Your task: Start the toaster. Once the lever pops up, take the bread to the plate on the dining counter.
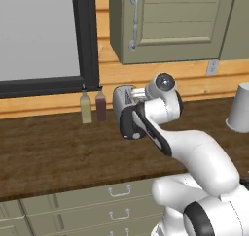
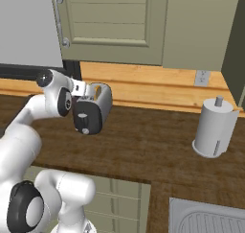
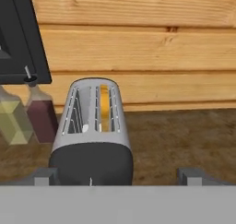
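- Right now the toaster [image 3: 92,135] stands upright on the wooden worktop [image 1: 53,152], close to the plank wall [image 3: 138,43] at the back.
- Its long axis runs from that wall out toward the room, and the glossy black end face [image 2: 87,117] looks forward, at the arm.
- The two slots open upward; in the hand view the right-hand slot holds the bread [image 3: 105,109], seen as a tan strip standing on edge, sunk between the chrome walls.
- On the black face there is a small round knob [image 2: 85,130] low down; the lever I cannot make out clearly.
- The gripper [image 3: 119,176] stands with its jaws spread wide, gripping nothing; its two dark tips sit far apart at the bottom of the hand view.
- The toaster lies straight ahead of the gripper, its black end nearest and roughly centred between the tips, slightly toward the left one.
- I cannot tell whether the tips touch the toaster.
- From the right base camera the wrist sits just to the left of the toaster's top, very close.
- Two slim bottles, one yellowish [image 1: 86,109] and one dark red [image 1: 100,106], stand just beside the toaster under the window frame [image 1: 87,36].
- A paper towel roll [image 2: 214,127] stands well apart along the worktop.
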Tool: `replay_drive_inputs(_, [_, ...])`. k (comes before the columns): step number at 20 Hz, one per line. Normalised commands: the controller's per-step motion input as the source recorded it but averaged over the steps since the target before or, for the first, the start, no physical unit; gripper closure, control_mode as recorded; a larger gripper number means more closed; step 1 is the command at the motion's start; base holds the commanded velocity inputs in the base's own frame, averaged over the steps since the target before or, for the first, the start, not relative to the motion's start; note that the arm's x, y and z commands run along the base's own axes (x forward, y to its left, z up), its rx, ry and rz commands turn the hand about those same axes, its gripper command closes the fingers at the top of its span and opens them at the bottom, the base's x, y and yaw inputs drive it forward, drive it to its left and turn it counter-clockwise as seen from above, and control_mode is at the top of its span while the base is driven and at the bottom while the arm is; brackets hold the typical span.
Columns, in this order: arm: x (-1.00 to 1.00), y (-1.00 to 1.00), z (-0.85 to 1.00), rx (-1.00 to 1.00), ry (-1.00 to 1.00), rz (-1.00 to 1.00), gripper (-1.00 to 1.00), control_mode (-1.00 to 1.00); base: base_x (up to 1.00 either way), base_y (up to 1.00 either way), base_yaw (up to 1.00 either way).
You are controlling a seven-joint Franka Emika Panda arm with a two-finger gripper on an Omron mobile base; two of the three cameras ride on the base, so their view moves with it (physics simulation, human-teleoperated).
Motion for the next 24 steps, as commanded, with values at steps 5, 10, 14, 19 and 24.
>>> replay_drive_inputs(5, [0.22, 0.00, 0.00, -0.03, -0.12, 0.00, -1.00, -1.00, 0.00, 0.00, 0.00])
replay_drive_inputs(10, [0.31, -0.03, 0.00, 0.06, 0.12, 0.00, -1.00, -1.00, 0.00, 0.00, 0.00])
replay_drive_inputs(14, [0.19, 0.01, -0.06, 0.01, 0.04, 0.00, -1.00, -1.00, 0.00, 0.00, 0.00])
replay_drive_inputs(19, [0.22, 0.00, -0.23, 0.00, 0.02, 0.00, -1.00, -1.00, 0.00, 0.00, 0.00])
replay_drive_inputs(24, [0.34, 0.00, -0.17, 0.00, 0.12, 0.00, -1.00, -1.00, 0.00, 0.00, 0.00])
